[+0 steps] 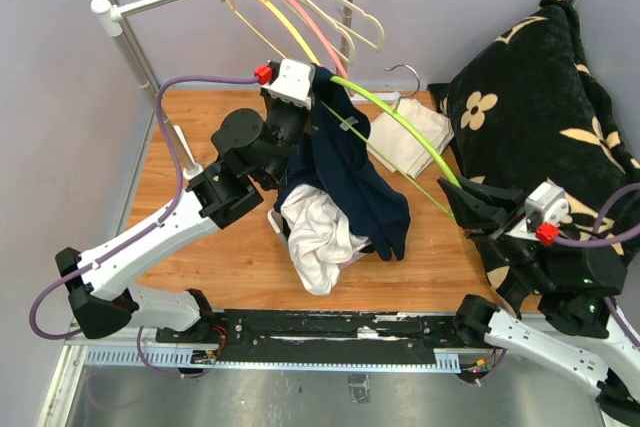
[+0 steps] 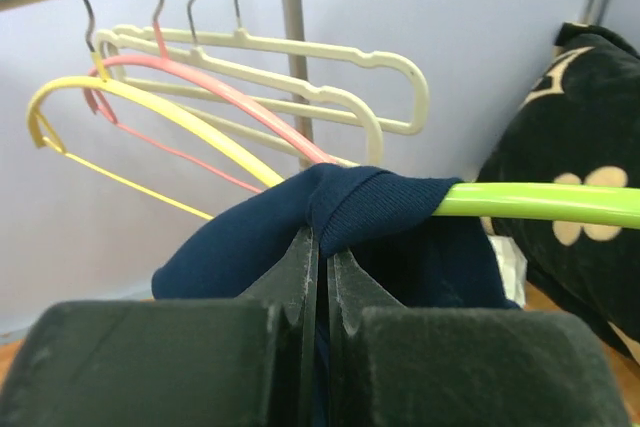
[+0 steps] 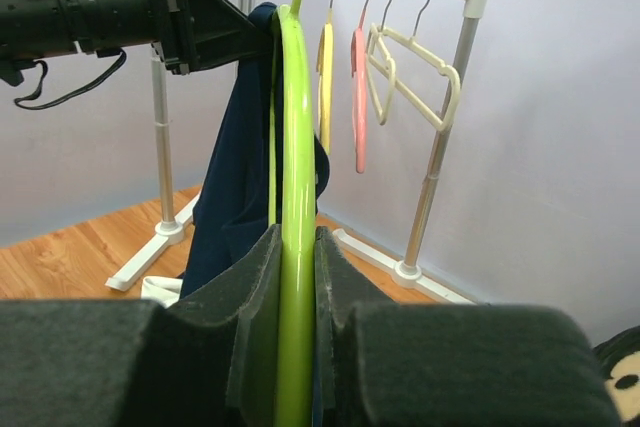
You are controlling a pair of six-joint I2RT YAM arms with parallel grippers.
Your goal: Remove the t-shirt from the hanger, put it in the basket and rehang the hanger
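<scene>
Pinching navy t-shirt [image 2: 370, 207] collar with left gripper [image 2: 322, 244], clamping green hanger [image 3: 297, 97] with right gripper [image 3: 297, 247]. Next: drag collar off hanger tip, probably.

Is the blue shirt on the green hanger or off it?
On. The blue shirt wraps around one arm of the green hanger, and the left end effector is shut on its fabric.

No text, label, brand or number can be read in any of the views (the beige figures on the black cushion [image 1: 545, 87] are flowers and diamond shapes, not letters). The small red part [image 1: 263, 74] on the left wrist is too small to tell if it carries print.
</scene>
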